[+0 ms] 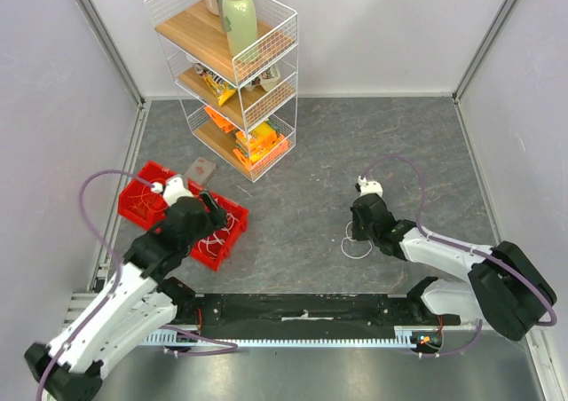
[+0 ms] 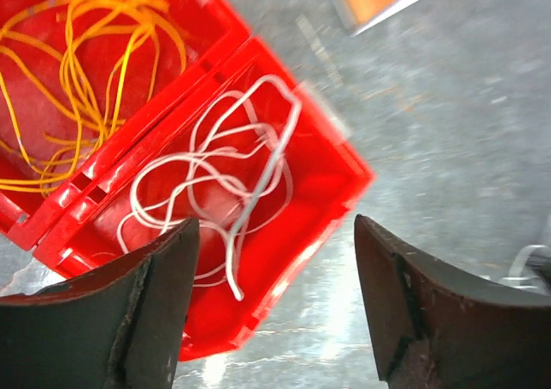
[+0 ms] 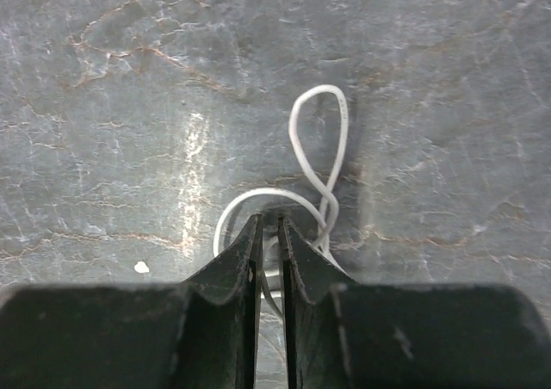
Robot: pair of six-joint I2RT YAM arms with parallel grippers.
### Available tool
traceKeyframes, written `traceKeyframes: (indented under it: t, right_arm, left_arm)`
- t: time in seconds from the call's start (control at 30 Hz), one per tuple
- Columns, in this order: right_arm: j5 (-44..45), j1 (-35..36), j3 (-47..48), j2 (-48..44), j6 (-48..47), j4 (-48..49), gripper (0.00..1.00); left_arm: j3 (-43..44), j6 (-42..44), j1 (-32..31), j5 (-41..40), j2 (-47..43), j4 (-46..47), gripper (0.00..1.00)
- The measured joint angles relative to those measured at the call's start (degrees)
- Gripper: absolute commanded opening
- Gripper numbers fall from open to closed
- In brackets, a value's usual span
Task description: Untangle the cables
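Probably a robotics lab cell, judging by bare white walls (image 1: 382,28) and aluminium framing (image 1: 486,37).

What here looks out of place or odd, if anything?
One white cable lies on the table, twisted into a figure-eight loop at the right gripper, apart from the red bin that holds the other cables. Nothing looks spilled or damaged.

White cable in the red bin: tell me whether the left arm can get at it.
Probably yes. The left gripper hangs open just above the white cable, which lies loose in the open red bin, nothing covering it.
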Motion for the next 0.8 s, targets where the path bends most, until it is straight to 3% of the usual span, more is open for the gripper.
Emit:
traceKeyframes:
  t: [0.23, 0.4, 0.5, 0.63, 0.73, 0.8]
  right_arm:
    - [-5.86, 0.59, 3.43, 6.78, -1.84, 4.00, 0.18]
    - [-10.51, 8.94, 7.87, 13.27, -1.95, 7.39, 0.25]
    - [-15.96, 14.51, 9.40, 15.43, -1.68, 9.40, 0.39]
    - [-22.58, 16.04, 8.13, 12.22, -1.03, 12.52, 0.66]
    - [-22.05, 16.02, 6.32, 4.63, -1.22, 12.74, 0.73]
    - [-16.68, 16.09, 5.90, -2.16, -0.85, 10.62, 0.74]
  left_arm:
    - [8.15, 3.45, 0.00, 0.52, -15.87, -1.75, 0.82]
    - [8.81, 6.51, 0.00, 3.98, -18.62, 0.37, 0.80]
    - [7.93, 7.87, 0.00, 9.18, -16.44, 3.10, 0.78]
    - [6.99, 8.68, 0.00, 19.08, -8.24, 6.97, 0.78]
    - [6.54, 8.96, -0.04, 26.27, -0.94, 10.08, 0.79]
    - [5.55, 8.96, -0.83, 30.14, 3.67, 12.85, 0.79]
